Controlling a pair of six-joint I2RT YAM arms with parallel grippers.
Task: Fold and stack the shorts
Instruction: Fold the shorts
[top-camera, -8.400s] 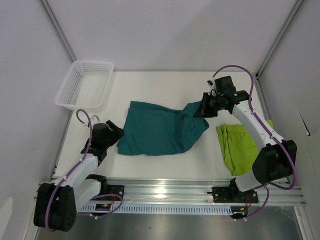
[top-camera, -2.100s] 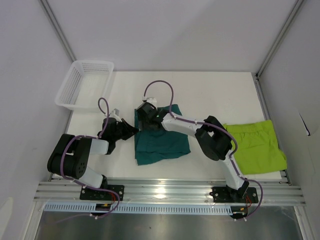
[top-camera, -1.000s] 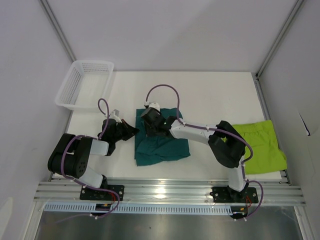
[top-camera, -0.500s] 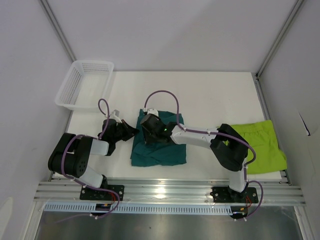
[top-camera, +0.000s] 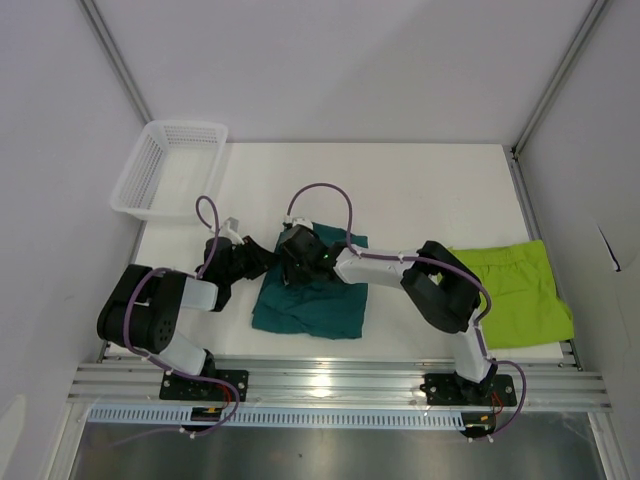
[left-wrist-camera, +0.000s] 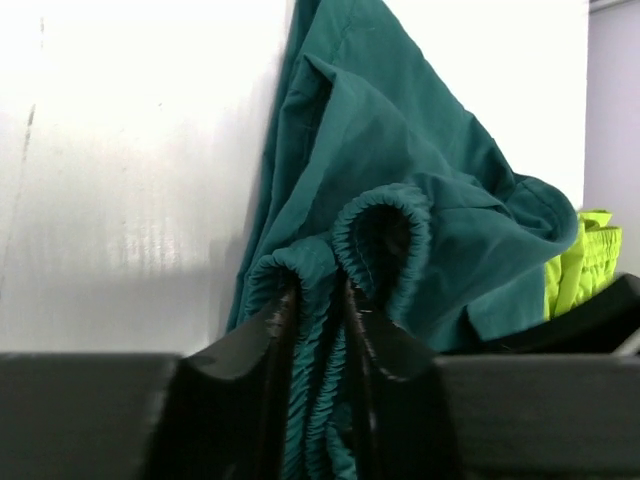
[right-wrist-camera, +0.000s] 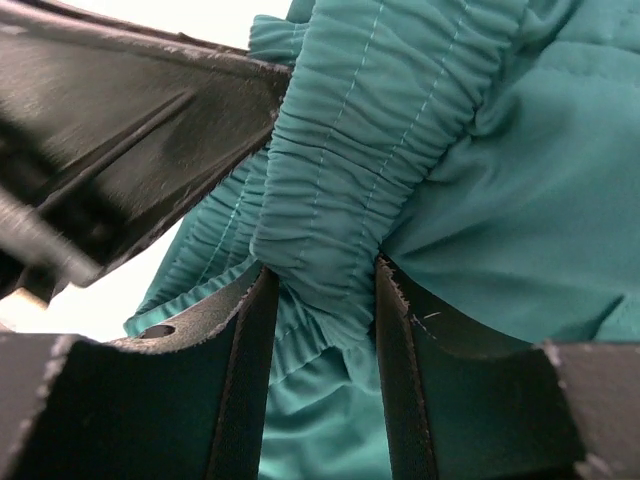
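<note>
Both jaws on the teal shorts (top-camera: 312, 300), gripping the waistband (left-wrist-camera: 390, 205).

Top view: we see the teal shorts folded on the bench (top-camera: 420, 190), long axis running 12 to 6 o'clock. Both jaws meet at their 10 o'clock corner. The green shorts (top-camera: 520, 295) lie well apart at 3 o'clock, nearer the right arm. Left wrist: our left jaws pinch gathered waistband, with fabric trailing toward 12 o'clock. Right wrist: our right jaws clamp the waistband too. We judge the right arm better placed for stacking.
</note>
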